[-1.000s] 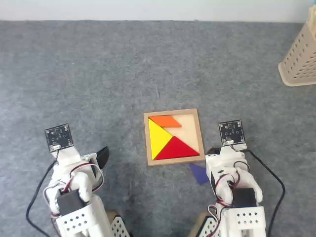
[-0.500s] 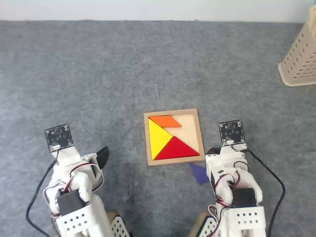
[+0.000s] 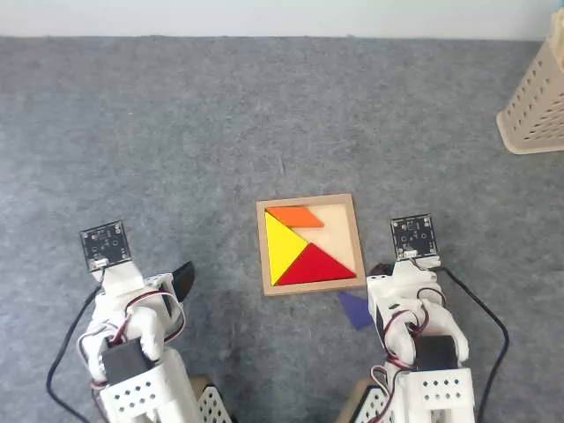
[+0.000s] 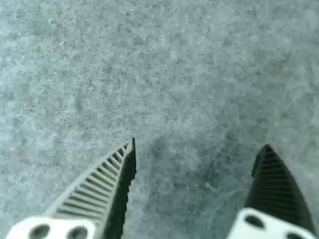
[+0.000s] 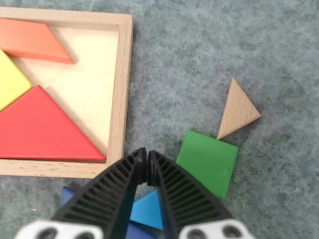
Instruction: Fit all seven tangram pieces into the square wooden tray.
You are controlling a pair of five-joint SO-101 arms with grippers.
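Centrally in the high view, the square wooden tray is sitting on the grey felt mat and holding three pieces. An orange parallelogram is lying along its upper edge, a yellow triangle is filling its left side, and a red triangle is lying along its lower edge. Just below the tray's lower right corner, a dark blue piece is lying on the mat.

In the right wrist view, a green square and a plain wooden triangle are lying outside the tray, close together. A light blue piece is lying beneath the right gripper, whose jaws are pressing together on nothing. The left gripper is hanging wide apart over bare mat.

A beige perforated basket is standing at the upper right edge, its inside hidden.

Nothing is differing from a second ago: arms and pieces are staying put.
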